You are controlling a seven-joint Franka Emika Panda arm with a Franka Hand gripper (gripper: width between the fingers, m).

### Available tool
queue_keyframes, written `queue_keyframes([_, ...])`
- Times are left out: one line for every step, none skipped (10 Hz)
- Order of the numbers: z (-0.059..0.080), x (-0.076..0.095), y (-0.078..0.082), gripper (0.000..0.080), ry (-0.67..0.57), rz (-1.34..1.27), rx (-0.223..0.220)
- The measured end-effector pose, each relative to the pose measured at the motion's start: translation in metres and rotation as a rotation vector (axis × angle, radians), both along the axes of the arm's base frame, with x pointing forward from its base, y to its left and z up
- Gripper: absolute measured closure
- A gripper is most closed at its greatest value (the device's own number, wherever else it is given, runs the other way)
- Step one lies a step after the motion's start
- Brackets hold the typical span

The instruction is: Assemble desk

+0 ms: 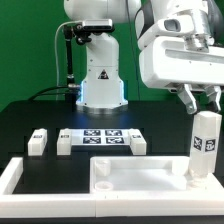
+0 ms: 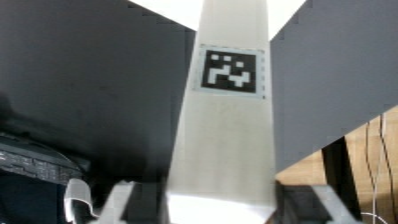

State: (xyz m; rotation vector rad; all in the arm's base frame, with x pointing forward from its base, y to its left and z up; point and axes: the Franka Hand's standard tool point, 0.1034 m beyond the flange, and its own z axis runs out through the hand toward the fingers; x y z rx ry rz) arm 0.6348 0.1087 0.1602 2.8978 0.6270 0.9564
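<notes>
Pinching a leg [image 1: 203, 148] upright, your claw [image 1: 203, 110] holds it at 3 o'clock on the tabletop [image 1: 145, 172], lined up to attach, I'd guess.

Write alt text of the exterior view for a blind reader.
A robot's claw holds a white leg upright at the corner of a white tabletop, on the exterior view's right. Three more legs flank a marker board behind it.

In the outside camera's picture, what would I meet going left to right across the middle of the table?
first leg → second leg → marker board → third leg → upright fourth leg
</notes>
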Motion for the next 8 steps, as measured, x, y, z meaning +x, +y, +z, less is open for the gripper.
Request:
queue_keyframes([0.0007, -0.0037, -0.0007, 0.0515, 0.002, 0.000, -0.001])
queue_keyframes([-0.0017, -0.0058, -0.0011, 0.0515, 0.007, 0.000, -0.002])
queue_keyframes([-0.0044, -0.0065, -0.0013, 0.0515, 0.011, 0.000, -0.002])
queue_keyframes([-0.0066, -0.0064, -0.0022, 0.0515, 0.014, -0.001, -0.003])
queue_keyframes([-0.0065, -0.0049, -0.0031, 0.0515, 0.013, -0.003, -0.003])
queue_keyframes([-0.0070, -0.0042, -0.0033, 0.0515, 0.011, -0.004, -0.003])
queue_keyframes([-0.0069, -0.0030, -0.0031, 0.0515, 0.003, -0.004, -0.002])
queue_keyframes([-0.0068, -0.0024, -0.0030, 0.0515, 0.002, -0.004, -0.002])
